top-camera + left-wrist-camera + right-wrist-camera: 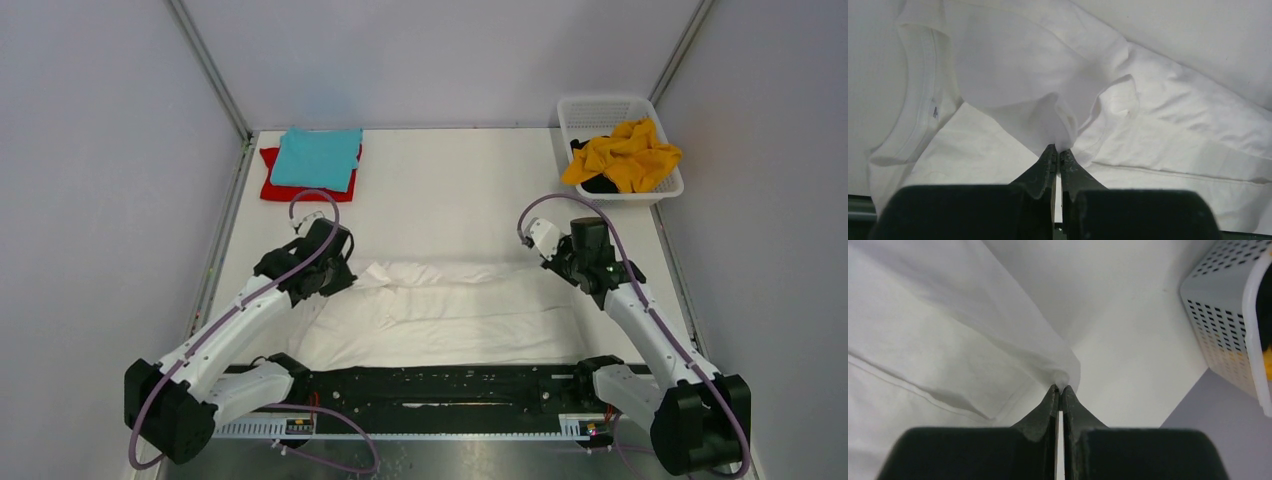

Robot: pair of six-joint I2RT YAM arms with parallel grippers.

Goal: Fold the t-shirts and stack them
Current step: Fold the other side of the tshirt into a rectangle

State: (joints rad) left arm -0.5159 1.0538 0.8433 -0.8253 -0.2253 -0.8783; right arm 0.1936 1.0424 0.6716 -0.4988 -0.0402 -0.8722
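Note:
The white t-shirt [440, 315] lies spread across the near middle of the table. My left gripper [345, 272] is shut on a pinch of its cloth at the left end; the wrist view shows the collar [918, 100] to the left of my left gripper [1058, 148]. My right gripper [545, 258] is shut on the shirt's far right corner, seen as a pinched edge at my right gripper [1060, 387]. The teal t-shirt [318, 158] lies folded on the folded red t-shirt [300, 188] at the far left. The mustard-yellow t-shirt [625, 155] lies crumpled in the basket.
The white lattice basket [600, 108] stands at the far right corner, also in the right wrist view [1220, 315]; something dark lies under the yellow shirt. Grey walls close in the table on three sides. The black rail [440, 385] runs along the near edge.

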